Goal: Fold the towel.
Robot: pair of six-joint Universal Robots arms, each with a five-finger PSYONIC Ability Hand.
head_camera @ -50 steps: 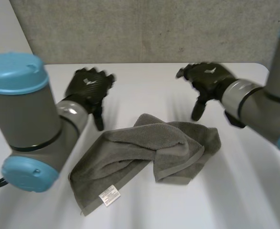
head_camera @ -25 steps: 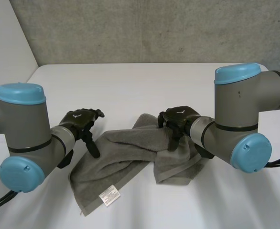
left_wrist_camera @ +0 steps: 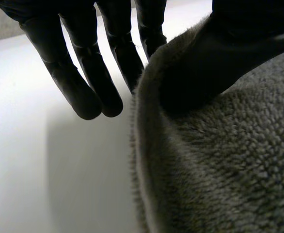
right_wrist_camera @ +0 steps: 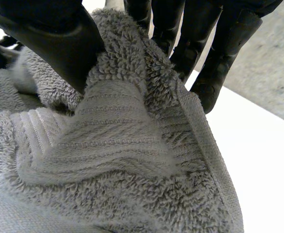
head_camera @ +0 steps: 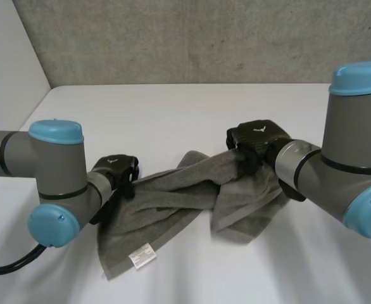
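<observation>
Two grips hold the grey towel (head_camera: 173, 196) stretched over the worktop (head_camera: 173, 107): left robot hand (head_camera: 117, 170) pinches one edge, right robot hand (head_camera: 256, 140) a bunched fold; white label (head_camera: 142, 256) unreadable.

Look: a grey, fluffy towel (head_camera: 173, 196) with a flat woven band along its edge and a small white tag (head_camera: 142, 256) near one corner.
Shape: crumpled, and bunched into a long strip across its middle, with loose flaps spread out at both ends.
Place: on the white desk (head_camera: 173, 114).
Left end: its edge stands up between the thumb and fingers of the left hand (head_camera: 117, 170).
Right end: a fold is pinched up in the right hand (head_camera: 255, 136).
</observation>
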